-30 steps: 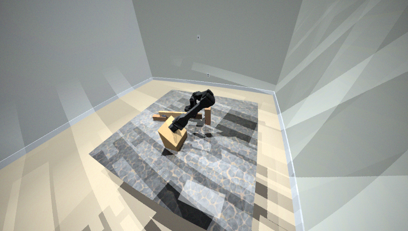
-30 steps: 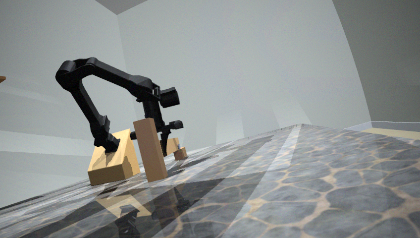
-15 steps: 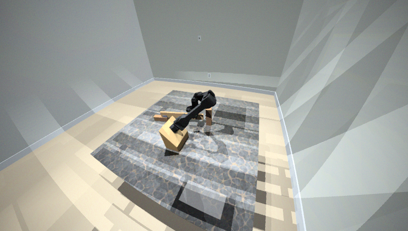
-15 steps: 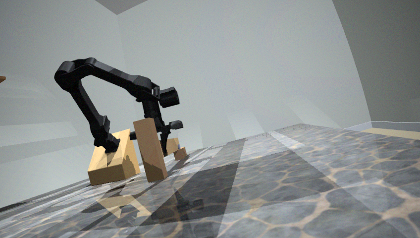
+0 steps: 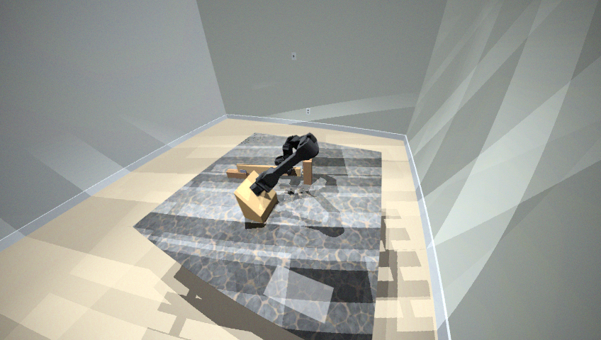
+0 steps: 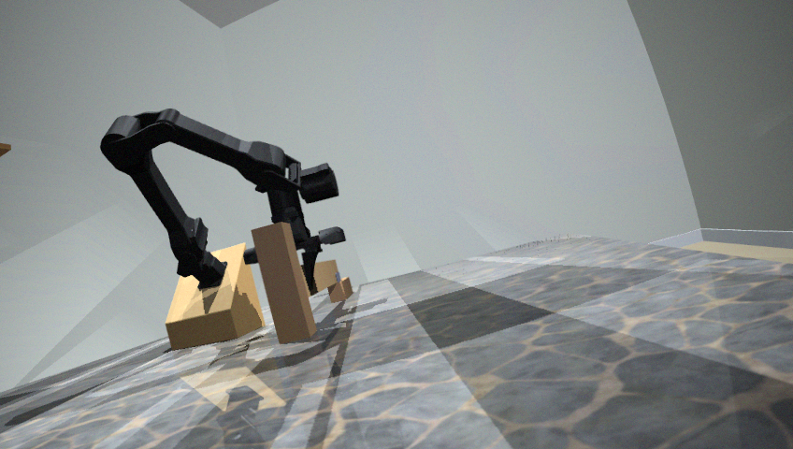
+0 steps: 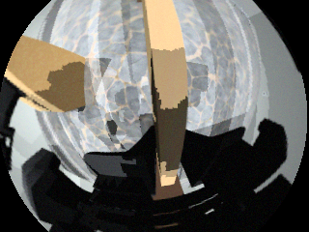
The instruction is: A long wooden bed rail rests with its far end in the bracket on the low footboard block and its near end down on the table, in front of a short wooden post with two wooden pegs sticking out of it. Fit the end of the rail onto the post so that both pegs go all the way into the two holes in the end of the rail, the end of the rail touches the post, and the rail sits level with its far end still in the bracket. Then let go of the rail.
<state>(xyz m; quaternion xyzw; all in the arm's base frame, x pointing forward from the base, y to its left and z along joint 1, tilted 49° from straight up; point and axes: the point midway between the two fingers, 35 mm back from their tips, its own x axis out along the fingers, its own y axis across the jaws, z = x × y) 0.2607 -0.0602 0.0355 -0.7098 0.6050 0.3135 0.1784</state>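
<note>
The light wooden rail (image 5: 263, 168) (image 6: 326, 272) (image 7: 168, 72) runs from the footboard block (image 5: 233, 174) (image 6: 340, 291) to just in front of the brown post (image 5: 307, 172) (image 6: 283, 283) (image 7: 167, 192). Its far end is at the bracket (image 5: 243, 171) (image 6: 337, 276); its exact seating is too small to tell. Its near end is off the table, looking roughly level, with a narrow gap to the post in the top view. My gripper (image 5: 291, 171) (image 7: 160, 127) is shut on the rail near that end. Pegs and holes cannot be made out clearly.
The arm stands on a large light wooden wedge block (image 5: 253, 206) (image 6: 203, 329) (image 7: 41, 63), beside the rail and post. The arm reaches over from it to the rail. Shadows and bright patches cross the stone-patterned table top (image 5: 202, 231) (image 6: 556, 355).
</note>
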